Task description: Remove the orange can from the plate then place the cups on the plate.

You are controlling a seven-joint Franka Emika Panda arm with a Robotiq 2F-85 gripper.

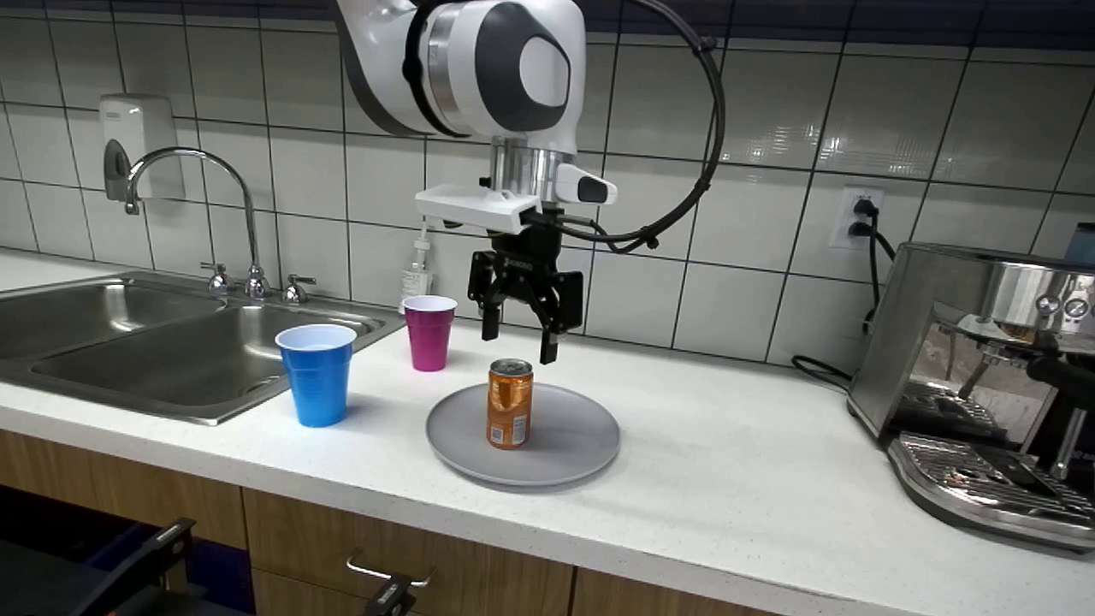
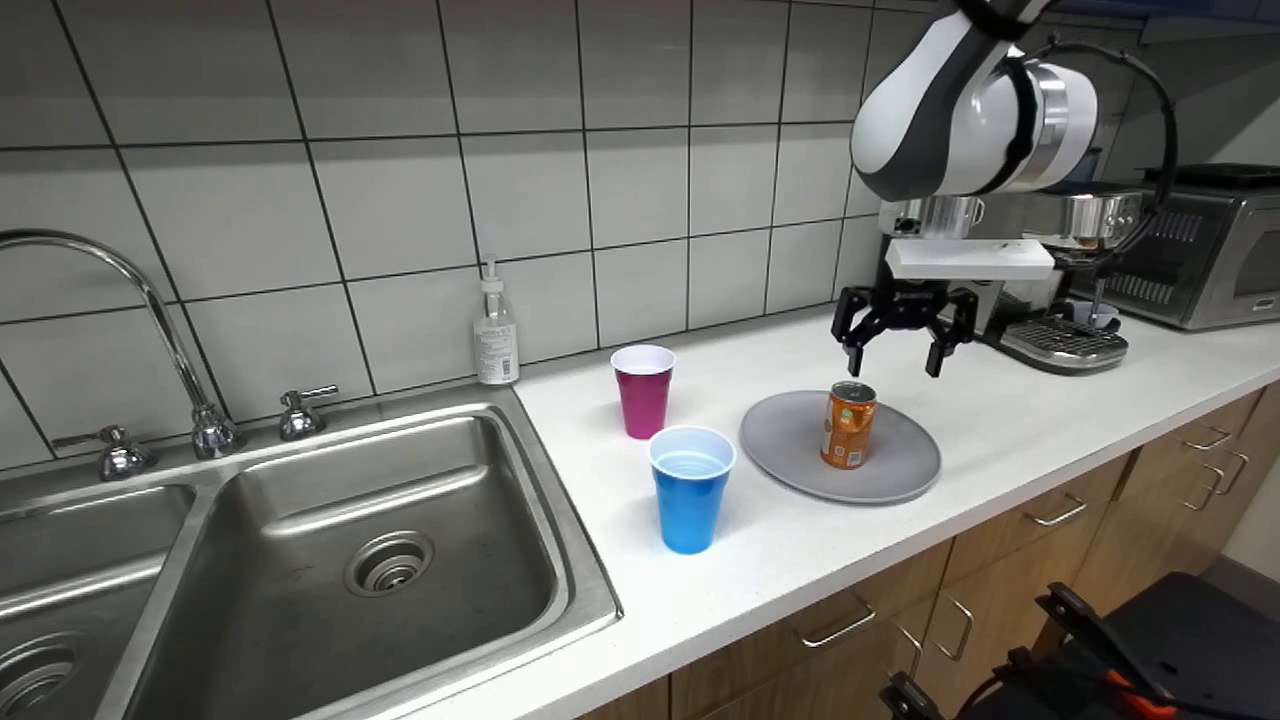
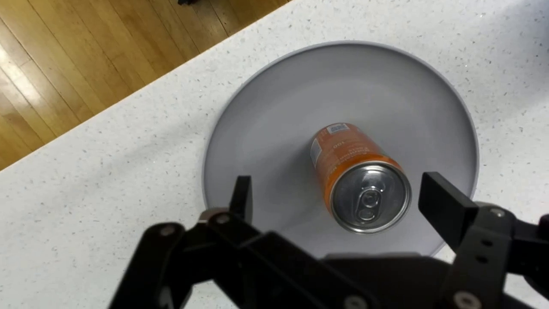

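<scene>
The orange can (image 1: pixel 510 415) stands upright on the grey plate (image 1: pixel 577 441), a little off its middle. Above it hangs my gripper (image 1: pixel 519 340), jaws spread wide and nothing held. In the wrist view the silver can top (image 3: pixel 371 197) shows in the gap, nearer the right finger (image 3: pixel 446 206), and neither finger touches it. Both cups are upright on the counter beside the plate: the blue cup (image 2: pixel 690 505) closer to the front, the magenta cup (image 2: pixel 643 402) farther back. Neither cup shows in the wrist view.
A steel sink (image 2: pixel 400 500) with a faucet (image 1: pixel 248 214) lies beyond the cups. A soap bottle (image 2: pixel 496 340) stands against the tiled wall. On the plate's opposite side is a coffee machine (image 1: pixel 984 342). The counter's front edge (image 1: pixel 547 535) runs close to the plate.
</scene>
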